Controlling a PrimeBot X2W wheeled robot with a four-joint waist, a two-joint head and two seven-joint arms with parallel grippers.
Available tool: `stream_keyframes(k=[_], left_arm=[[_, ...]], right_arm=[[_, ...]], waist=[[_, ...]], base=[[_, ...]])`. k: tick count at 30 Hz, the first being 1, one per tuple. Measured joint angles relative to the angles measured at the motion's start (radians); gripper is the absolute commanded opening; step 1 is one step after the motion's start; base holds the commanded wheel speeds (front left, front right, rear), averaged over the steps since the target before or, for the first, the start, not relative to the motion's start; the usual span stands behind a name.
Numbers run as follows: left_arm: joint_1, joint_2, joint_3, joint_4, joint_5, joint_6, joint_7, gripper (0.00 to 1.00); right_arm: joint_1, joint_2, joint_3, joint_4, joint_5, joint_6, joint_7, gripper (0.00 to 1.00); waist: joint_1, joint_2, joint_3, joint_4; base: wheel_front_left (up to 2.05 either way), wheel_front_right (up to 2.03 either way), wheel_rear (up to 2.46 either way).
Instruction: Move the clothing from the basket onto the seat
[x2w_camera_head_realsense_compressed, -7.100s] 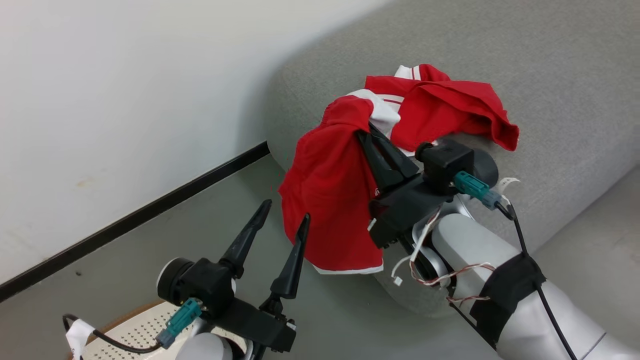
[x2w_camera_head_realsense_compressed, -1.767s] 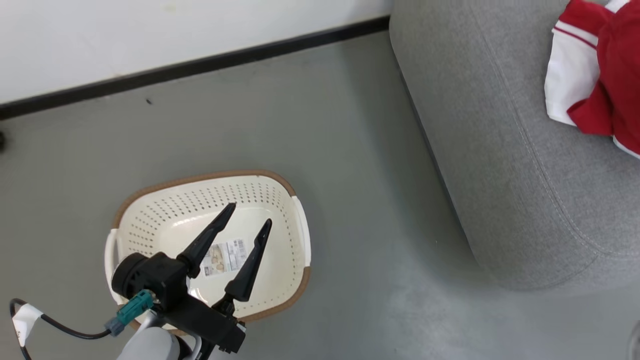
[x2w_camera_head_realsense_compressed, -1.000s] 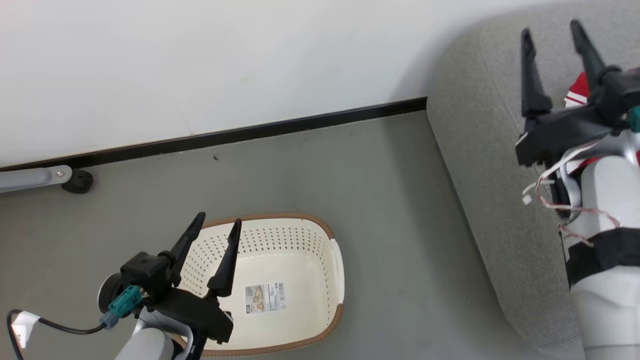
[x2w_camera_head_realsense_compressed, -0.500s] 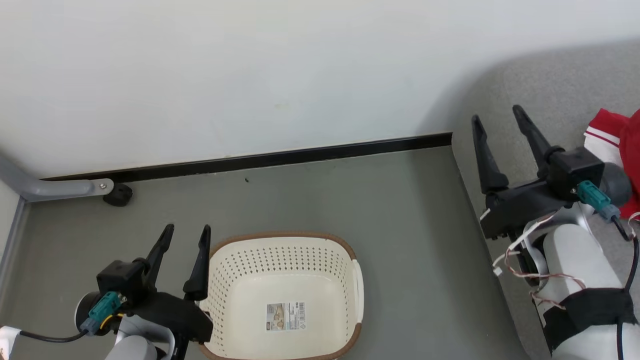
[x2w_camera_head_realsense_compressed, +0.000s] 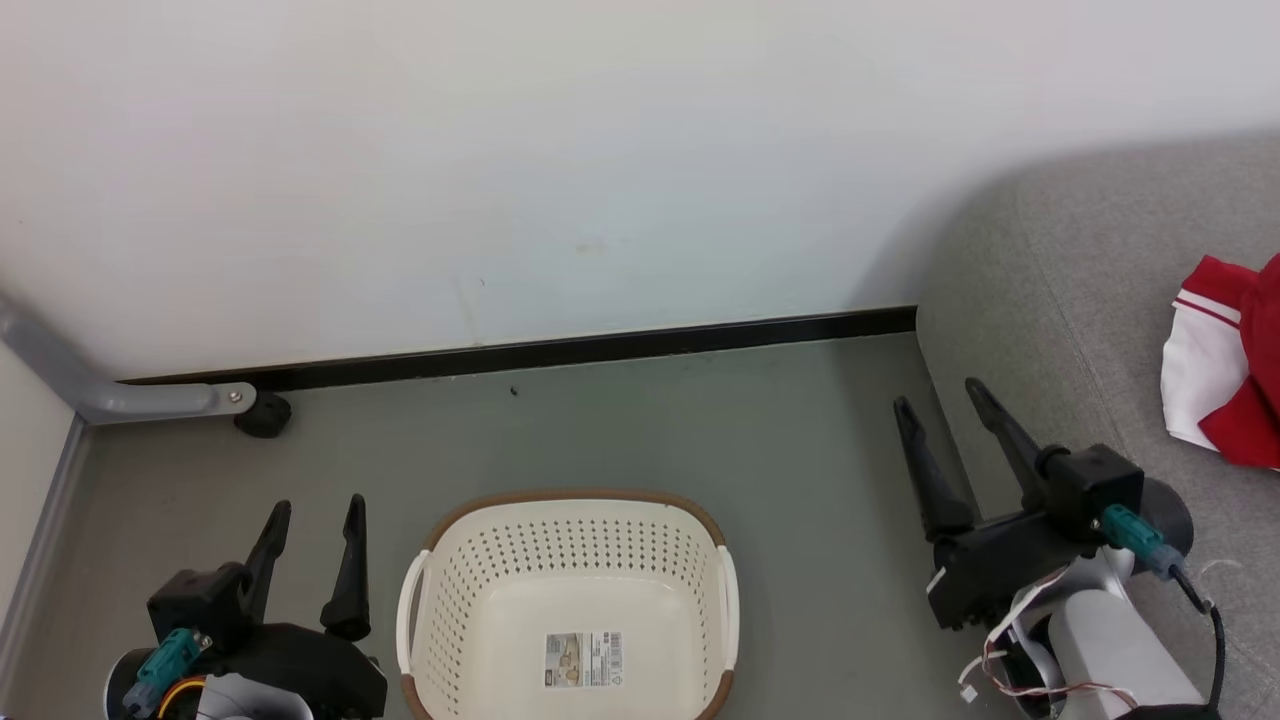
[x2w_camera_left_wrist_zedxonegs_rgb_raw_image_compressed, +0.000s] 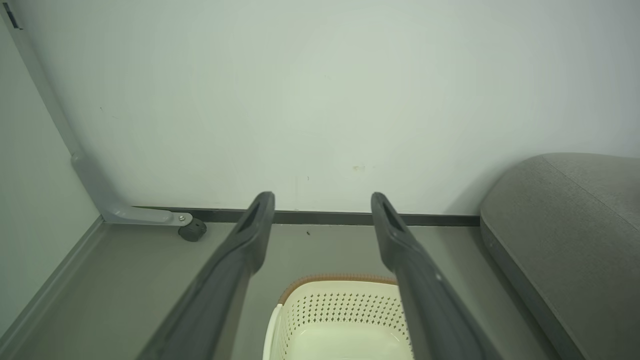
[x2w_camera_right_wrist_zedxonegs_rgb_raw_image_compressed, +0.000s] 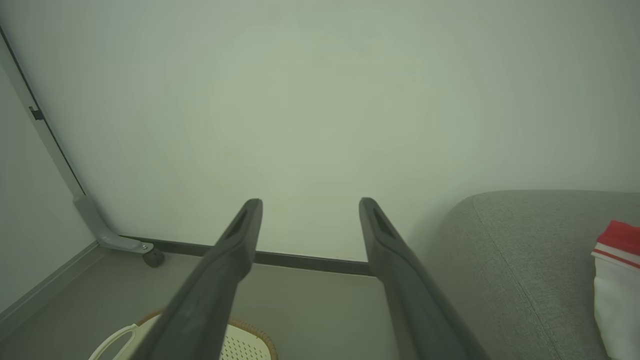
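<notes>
Head view, looking down at a grey floor (x2w_camera_head_realsense_compressed: 650, 430) that meets a white wall (x2w_camera_head_realsense_compressed: 500, 150) along a black baseboard (x2w_camera_head_realsense_compressed: 600, 348). A cream perforated basket (x2w_camera_head_realsense_compressed: 570, 497) with a brown rim stands on the floor at bottom centre, and a barcode sticker (x2w_camera_head_realsense_compressed: 585, 659) shows on its bare bottom. The left gripper (x2w_camera_head_realsense_compressed: 319, 503) sits at lower left, just beside the basket, with its two dark fingers spread and nothing between them. The right gripper (x2w_camera_head_realsense_compressed: 938, 393) sits at lower right over the edge of the grey sofa (x2w_camera_head_realsense_compressed: 1060, 300), also with its fingers spread and free. The red and white clothing (x2w_camera_head_realsense_compressed: 1225, 400) lies on the sofa at the right edge, cut off by the frame and well apart from the basket. A grey metal leg (x2w_camera_head_realsense_compressed: 150, 400) with a black caster (x2w_camera_head_realsense_compressed: 264, 415) rests by the wall at left. Left wrist view: the left gripper (x2w_camera_left_wrist_zedxonegs_rgb_raw_image_compressed: 322, 196) points toward the wall with its fingers wide apart; the far rim of the basket (x2w_camera_left_wrist_zedxonegs_rgb_raw_image_compressed: 340, 277) shows low between them, the sofa (x2w_camera_left_wrist_zedxonegs_rgb_raw_image_compressed: 565, 210) is at right and the caster (x2w_camera_left_wrist_zedxonegs_rgb_raw_image_compressed: 192, 230) at left. Right wrist view: the right gripper (x2w_camera_right_wrist_zedxonegs_rgb_raw_image_compressed: 310, 201) is spread and free in the same way, with a corner of the basket (x2w_camera_right_wrist_zedxonegs_rgb_raw_image_compressed: 250, 332) at the bottom behind the left-hand finger, the sofa (x2w_camera_right_wrist_zedxonegs_rgb_raw_image_compressed: 510, 260) at right, and the clothing (x2w_camera_right_wrist_zedxonegs_rgb_raw_image_compressed: 617, 270) lying on it at the right edge.
</notes>
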Motion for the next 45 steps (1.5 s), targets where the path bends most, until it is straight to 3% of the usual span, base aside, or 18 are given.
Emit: stream_keyframes(k=[19,28,45], left_arm=[[0.089,-0.003,0.069,0.009,0.05,0.036,0.0,1.0],[0.108,-0.031,0.093,0.004,0.061,0.04,0.0,1.0],[0.121,-0.054,0.111,-0.026,0.115,0.025,0.0,1.0]], right_arm=[[0.104,0.002,0.139,0.028,0.123,-0.116,-0.033,1.0],[0.104,0.002,0.15,0.046,0.144,-0.143,-0.038,1.0],[0.102,0.002,0.163,0.063,0.154,-0.16,-0.044,1.0]], waist=[[0.0,0.0,-0.023,0.006],[-0.0001,0.0,-0.031,0.005],[0.0,0.0,-0.042,-0.006]], base=[[0.0,0.0,0.0],[0.0,0.0,0.0],[0.0,0.0,0.0]])
